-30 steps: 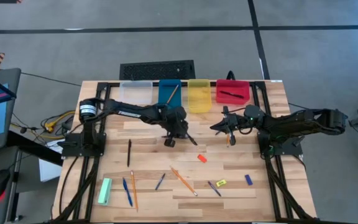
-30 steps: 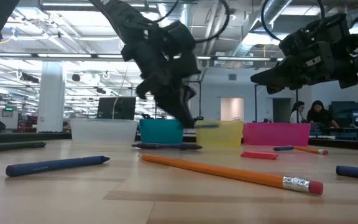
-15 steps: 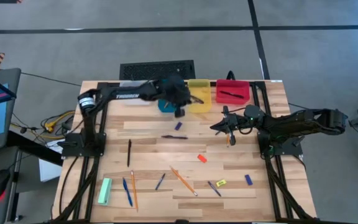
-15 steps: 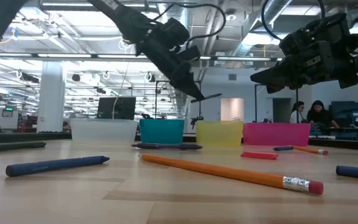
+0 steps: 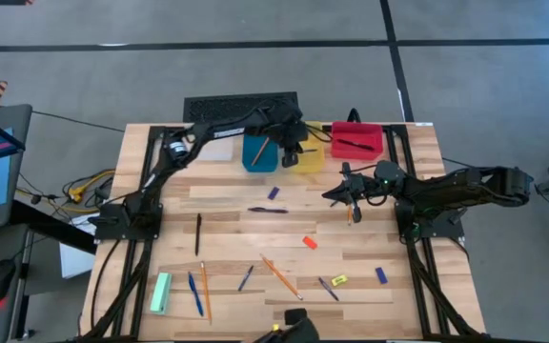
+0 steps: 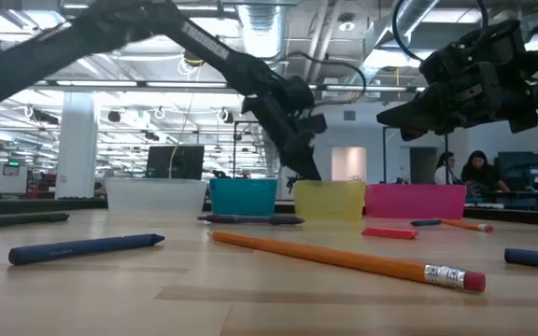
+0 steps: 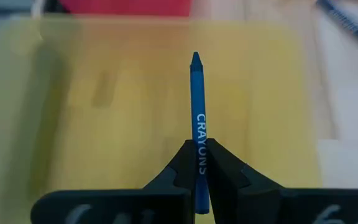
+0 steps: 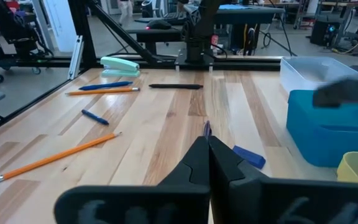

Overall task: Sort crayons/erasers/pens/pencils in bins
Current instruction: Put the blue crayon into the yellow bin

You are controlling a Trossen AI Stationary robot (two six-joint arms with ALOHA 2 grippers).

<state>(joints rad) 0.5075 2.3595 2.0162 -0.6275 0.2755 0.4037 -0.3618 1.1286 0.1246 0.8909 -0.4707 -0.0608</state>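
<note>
High view: the left gripper [image 5: 294, 151] is stretched to the far edge, over the seam between the blue bin [image 5: 258, 152] and the yellow bin [image 5: 310, 152]; the right gripper [image 5: 336, 194] waits mid-table, well short of the red bin [image 5: 357, 141]; the clear bin [image 5: 210, 142] sits leftmost; pencils, pens and erasers lie scattered on the near half of the table [image 5: 417, 219].

Low view: the left arm slants down so that its tip hangs just above the yellow bin's [image 6: 330, 200] rim; the right arm is raised at the right; a pencil [image 6: 344, 260] lies in the foreground.

Left wrist view: the fingers [image 7: 179, 162] are pinching a blue crayon [image 7: 197, 118] by its lower half; its long axis runs straight out from the fingertips, tip away from the wrist, and the whole length lies over the yellow bin's [image 7: 92, 99] floor; so the release looks to need only a parting of the fingers, the crayon being already inside the rim's outline.

Right wrist view: the right fingers [image 8: 194, 163] are pressed together with nothing showing between them; the thin dark tip beyond them is the end of a pen lying on the table; the blue bin [image 8: 328, 134] stands to one side.
</note>
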